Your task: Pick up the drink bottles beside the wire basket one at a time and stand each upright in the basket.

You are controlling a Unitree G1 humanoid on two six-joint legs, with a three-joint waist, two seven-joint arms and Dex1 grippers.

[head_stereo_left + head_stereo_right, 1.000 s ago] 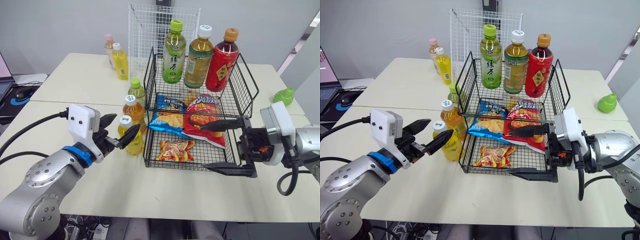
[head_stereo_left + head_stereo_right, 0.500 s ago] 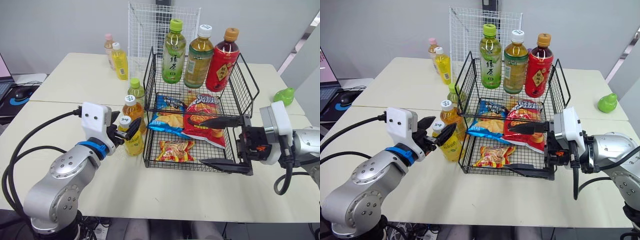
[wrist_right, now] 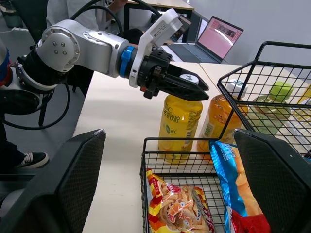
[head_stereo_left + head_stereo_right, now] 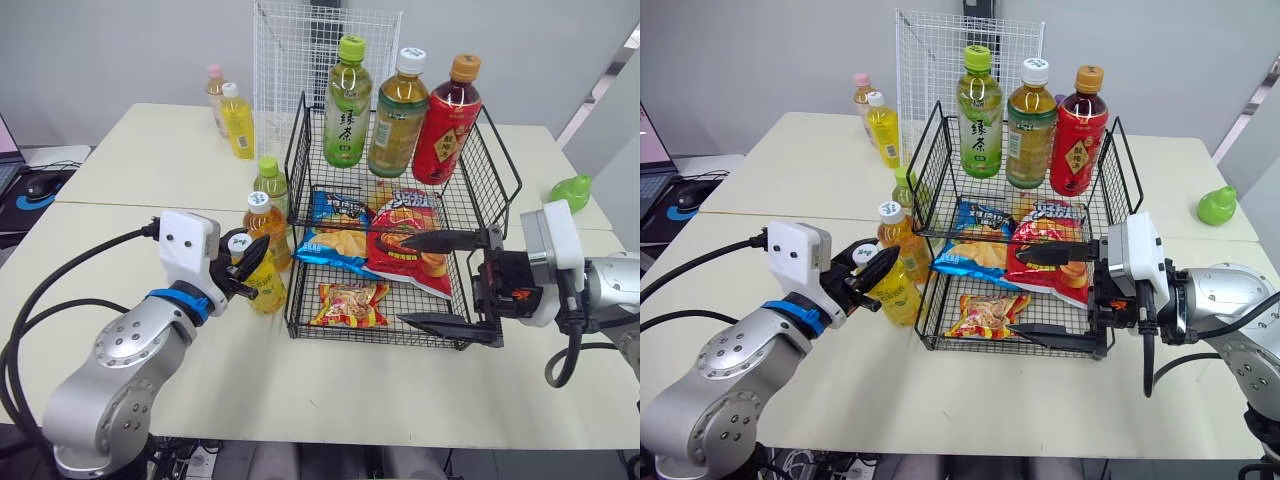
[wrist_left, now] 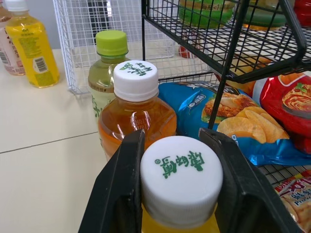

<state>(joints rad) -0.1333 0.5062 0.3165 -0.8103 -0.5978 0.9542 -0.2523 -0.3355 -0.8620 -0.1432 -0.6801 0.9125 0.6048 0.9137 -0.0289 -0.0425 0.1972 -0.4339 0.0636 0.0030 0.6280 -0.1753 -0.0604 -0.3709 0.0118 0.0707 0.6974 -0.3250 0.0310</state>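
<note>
Pale worktop [image 4: 150,150] stretches beneath a grey wall, with a black two-tier wire basket [image 4: 492,160] standing near its middle and a white grid panel [image 4: 290,60] upright behind it. On the upper tier three bottles stand in a row: a green tea bottle [image 4: 347,100], a white-capped tea bottle [image 4: 397,110] and a red bottle [image 4: 445,120]. The lower tier holds a blue crisp bag [image 4: 337,232], a red snack bag [image 4: 415,230] and a small packet [image 4: 350,300] lying flat.

Just beside the basket, on the robot's left, three more bottles stand upright in a line. The yellow bottle [image 4: 262,285] is nearest the robot, an amber bottle [image 4: 267,225] is behind it, and a green-capped bottle [image 4: 268,180] is farthest back.

The left gripper [image 4: 247,255] is at the yellow bottle's white cap [image 5: 181,177]. Its fingers [image 5: 121,194] press against the cap from both sides while the bottle's base sits on the worktop.

The right gripper [image 4: 402,281] hangs at the basket's front right corner with its fingers spread wide and holding nothing. One finger is level with the red snack bag and the other is low by the front rim.

Farther back on the left stand a small yellow bottle [image 4: 238,122] and a pink-capped bottle [image 4: 214,95]. A green pear-shaped object [image 4: 568,190] sits well off to the right.
</note>
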